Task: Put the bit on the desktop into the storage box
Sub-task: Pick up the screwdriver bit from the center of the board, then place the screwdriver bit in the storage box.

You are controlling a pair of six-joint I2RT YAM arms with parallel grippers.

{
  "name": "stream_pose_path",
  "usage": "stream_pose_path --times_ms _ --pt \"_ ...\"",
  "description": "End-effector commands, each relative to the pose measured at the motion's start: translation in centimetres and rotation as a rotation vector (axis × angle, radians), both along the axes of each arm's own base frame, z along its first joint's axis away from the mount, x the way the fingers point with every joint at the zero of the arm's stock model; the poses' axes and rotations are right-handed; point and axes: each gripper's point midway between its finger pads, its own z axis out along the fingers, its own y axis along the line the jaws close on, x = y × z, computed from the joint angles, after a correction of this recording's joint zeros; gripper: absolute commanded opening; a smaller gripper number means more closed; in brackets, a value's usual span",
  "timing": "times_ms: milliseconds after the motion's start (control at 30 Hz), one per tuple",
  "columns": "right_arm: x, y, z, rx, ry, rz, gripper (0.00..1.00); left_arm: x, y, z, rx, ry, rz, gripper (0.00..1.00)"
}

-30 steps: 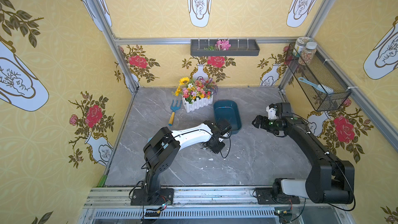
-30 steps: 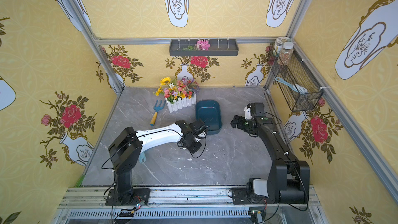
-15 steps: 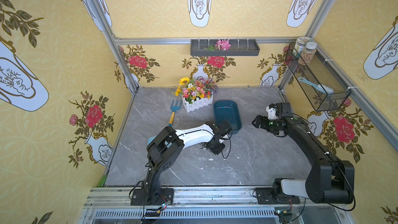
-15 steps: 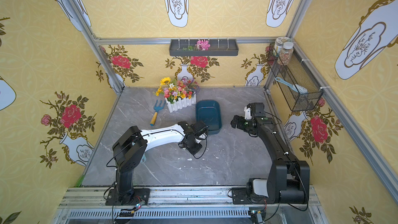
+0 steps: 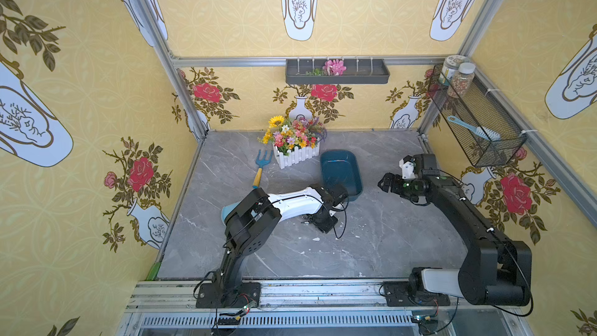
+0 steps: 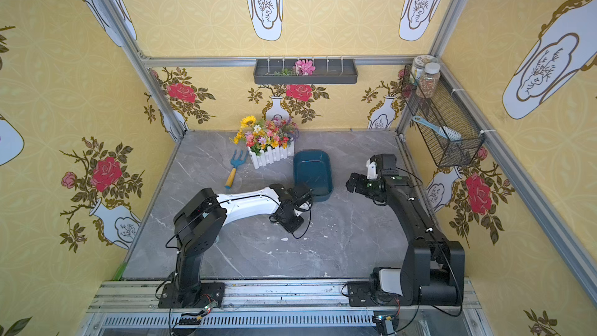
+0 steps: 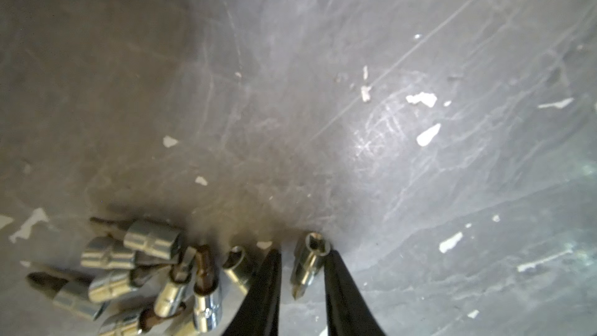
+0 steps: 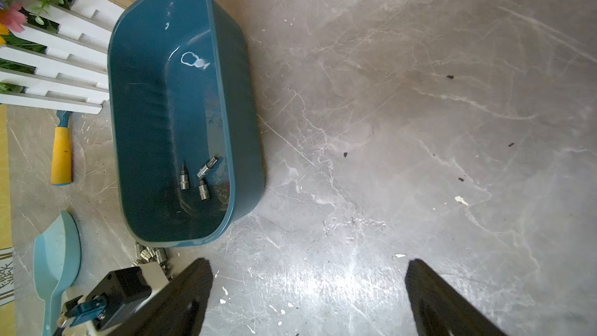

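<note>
On the grey desktop (image 5: 371, 237) a heap of several silver bits (image 7: 145, 273) lies just in front of the dark teal storage box (image 5: 339, 169). One bit (image 7: 308, 263) lies apart from the heap, between the fingers of my left gripper (image 7: 302, 252). The jaws stand narrowly open around it: one finger touches it, the other shows a small gap. In both top views the wrist hides this gripper (image 6: 274, 218). Three bits (image 8: 200, 176) lie inside the storage box (image 8: 139, 124). My right gripper (image 8: 307, 273) hangs wide open and empty over bare desktop, right of the box (image 5: 382, 182).
A white fence planter with flowers (image 5: 295, 147) stands left of the box. A blue hand fork with a yellow handle (image 5: 260, 168) lies left of it. A pale blue scoop (image 8: 58, 253) lies under my left arm. A wire basket (image 5: 478, 124) hangs on the right wall.
The left gripper's jaws have narrowed around the single bit, and the left arm's elbow has shifted a little toward the middle. The right arm has not moved.
</note>
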Motion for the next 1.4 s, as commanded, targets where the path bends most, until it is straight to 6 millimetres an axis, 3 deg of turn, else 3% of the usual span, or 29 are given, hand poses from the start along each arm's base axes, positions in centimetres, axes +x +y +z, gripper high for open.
stream_pose_path --times_ms 0,500,767,1233,1367 --pt "0.3 0.0 0.3 -0.005 -0.019 0.008 0.97 -0.4 0.2 -1.0 0.023 0.019 0.007 0.26" --pt "0.3 0.0 0.2 -0.005 -0.018 0.007 0.97 0.2 -0.1 -0.7 0.017 -0.012 0.017 0.13" --pt "0.3 -0.1 0.1 -0.006 -0.017 0.006 0.97 0.5 -0.5 0.3 -0.010 -0.030 0.016 0.11" --pt "0.3 0.0 0.0 -0.005 -0.014 0.007 0.97 1.4 -2.7 5.1 -0.137 -0.088 0.002 0.10" --pt "0.4 -0.1 0.1 -0.007 -0.017 0.006 0.97 2.6 -3.7 7.2 -0.167 -0.140 -0.012 0.09"
